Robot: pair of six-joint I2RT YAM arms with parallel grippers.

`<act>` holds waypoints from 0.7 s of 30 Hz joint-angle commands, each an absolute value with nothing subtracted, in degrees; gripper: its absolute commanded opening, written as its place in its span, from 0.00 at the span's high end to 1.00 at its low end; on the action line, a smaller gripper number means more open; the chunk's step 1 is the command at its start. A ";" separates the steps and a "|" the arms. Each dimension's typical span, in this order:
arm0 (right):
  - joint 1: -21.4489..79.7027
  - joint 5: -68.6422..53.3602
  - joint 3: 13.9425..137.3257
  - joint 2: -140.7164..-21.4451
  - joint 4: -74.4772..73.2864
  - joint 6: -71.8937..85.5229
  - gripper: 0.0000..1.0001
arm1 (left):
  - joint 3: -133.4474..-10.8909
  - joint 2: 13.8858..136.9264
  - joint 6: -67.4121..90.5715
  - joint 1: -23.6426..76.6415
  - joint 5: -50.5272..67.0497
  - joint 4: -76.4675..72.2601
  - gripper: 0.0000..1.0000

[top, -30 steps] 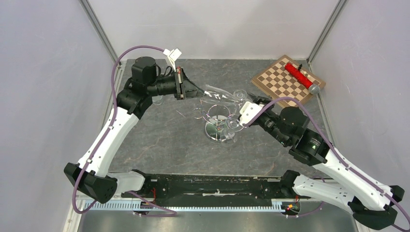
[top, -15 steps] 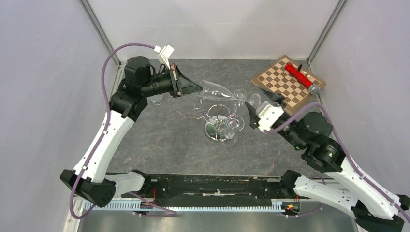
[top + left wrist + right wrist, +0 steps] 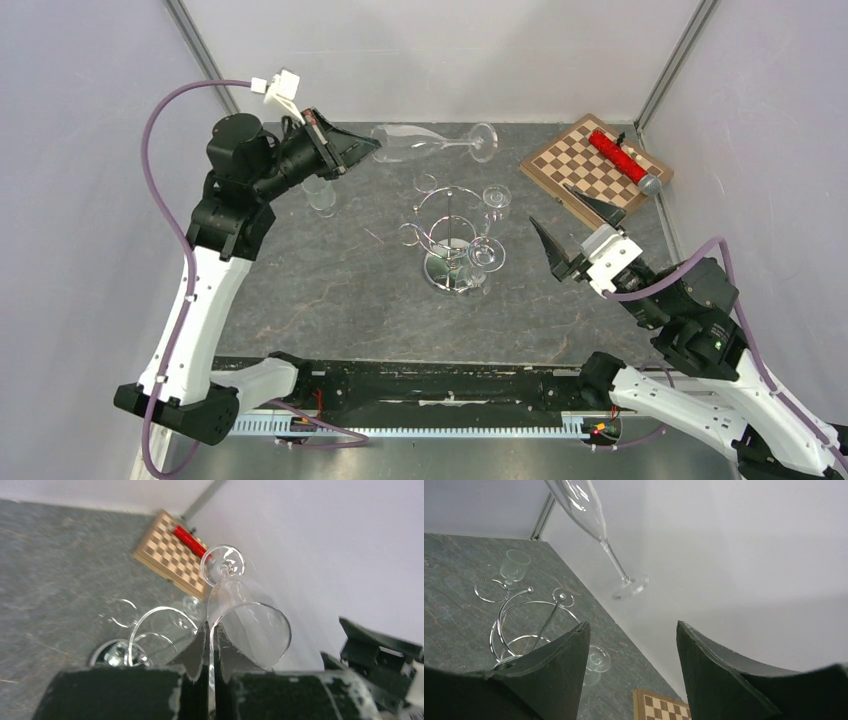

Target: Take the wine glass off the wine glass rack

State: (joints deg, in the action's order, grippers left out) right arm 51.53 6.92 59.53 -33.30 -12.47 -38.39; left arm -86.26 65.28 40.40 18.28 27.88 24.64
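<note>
A clear wine glass [image 3: 428, 143] hangs level in the air behind the wine glass rack [image 3: 448, 238], its foot [image 3: 484, 142] pointing right, apart from the rack. My left gripper [image 3: 368, 148] is shut on the rim of its bowl; the left wrist view shows both fingers [image 3: 199, 650] pinching the glass wall [image 3: 250, 627]. The chrome rack stands mid-table with two more glasses [image 3: 497, 197] on its loops. My right gripper [image 3: 573, 227] is open and empty to the right of the rack. In the right wrist view the held glass [image 3: 586, 507] floats above the rack [image 3: 526, 615].
A small glass [image 3: 320, 193] stands on the table below my left wrist. A chessboard [image 3: 580, 175] with a red cylinder [image 3: 617, 155] on it lies at the back right corner. Enclosure walls and corner posts ring the grey table [image 3: 330, 290].
My left gripper has carried the wine glass up and back-left, away from the rack. My right gripper has opened wide and pulled back to the right, away from the rack.
</note>
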 commanded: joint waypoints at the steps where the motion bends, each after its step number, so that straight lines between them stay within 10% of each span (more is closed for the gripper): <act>1: 51.59 6.74 57.69 -31.36 -10.80 -36.03 0.33 | -91.43 62.20 35.85 17.75 14.82 28.41 0.98; 21: 51.59 10.69 62.06 -37.23 -17.57 -25.58 0.30 | -98.35 57.83 22.33 17.75 -11.90 62.73 0.98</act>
